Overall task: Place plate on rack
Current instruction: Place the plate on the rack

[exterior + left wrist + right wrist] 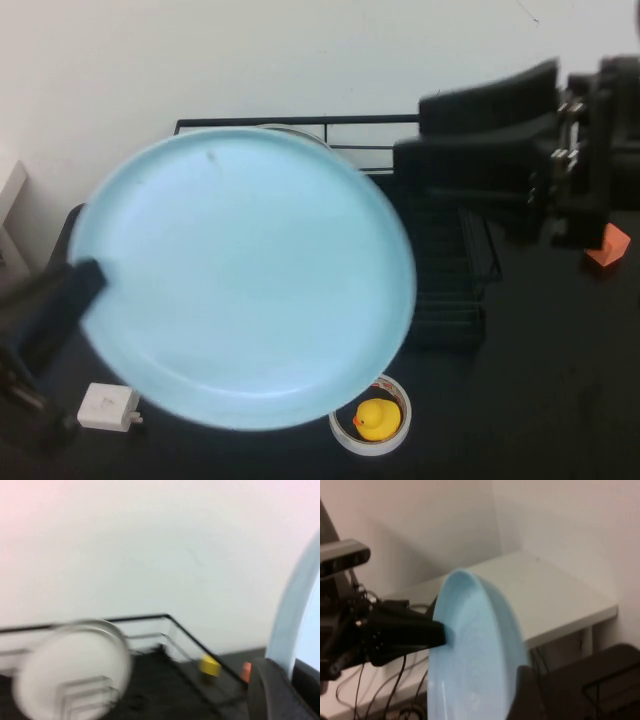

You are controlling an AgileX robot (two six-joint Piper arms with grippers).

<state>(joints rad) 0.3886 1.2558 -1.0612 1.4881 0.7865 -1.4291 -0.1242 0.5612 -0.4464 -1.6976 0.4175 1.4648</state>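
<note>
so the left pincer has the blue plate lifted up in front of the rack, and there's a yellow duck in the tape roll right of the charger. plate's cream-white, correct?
Not quite: the plate is light blue, not cream-white, as the high view shows. The rest holds: the left pincer grips its rim, raised in front of the rack, and the duck sits in the tape roll right of the charger. The right pincer hovers over the rack.

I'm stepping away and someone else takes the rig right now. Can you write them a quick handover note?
Left gripper: shut on the light-blue plate at its rim, held raised in front of the black wire rack.
Right gripper: at the plate's opposite edge, over the rack; grip unclear.
Already in the rack: a white plate.
Done: plate lifted.
Left: lower the plate into the rack, release.
</note>
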